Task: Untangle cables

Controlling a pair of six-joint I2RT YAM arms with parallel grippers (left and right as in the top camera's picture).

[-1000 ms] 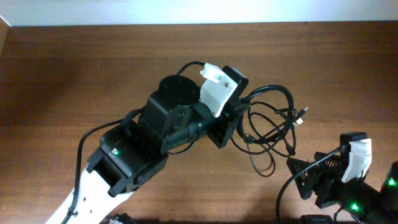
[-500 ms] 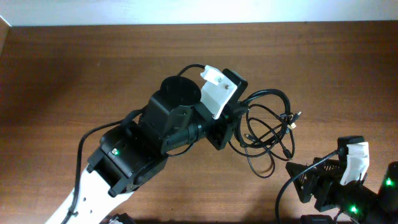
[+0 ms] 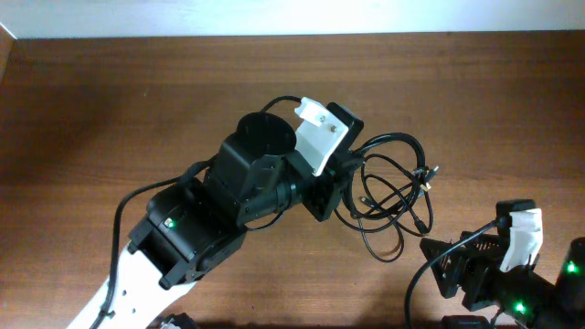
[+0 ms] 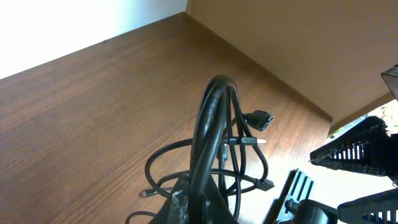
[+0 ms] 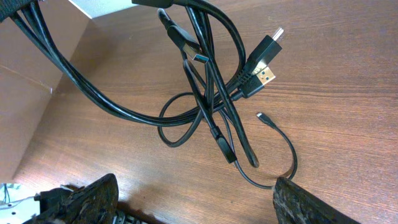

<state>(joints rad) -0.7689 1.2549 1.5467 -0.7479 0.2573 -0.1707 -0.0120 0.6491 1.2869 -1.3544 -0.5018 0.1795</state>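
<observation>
black cables (image 3: 395,187), thin cords in a loose knot of loops, hang right of ctr above the brown wood table (image 3: 91,110), w/ one side of the bundle gathered in the left gripper (image 3: 340,187). its fingers (image 4: 179,206) are pressed together on the cords, which arch away from them in a tight hoop in the left wrist view. a dark plug (image 4: 260,119) w/ a metal tip sticks out beside the hoop; smaller loops hang in the air beyond. from the right wrist cam the strands cross & overlap near the middle, w/ a gold-tipped plug (image 5: 265,74) pointing up-right & a thin cord w/ a tiny connector (image 5: 263,117) curling in the air above the table. right gripper (image 3: 437,261) sits at the near right edge, jaws spread wide, close to the lowest loop but not touching it. left arm (image 3: 210,210), black w/ a white lower link, reaches in diagonally from the near left. a pale wall (image 3: 274,16) borders the table's far side.
</observation>
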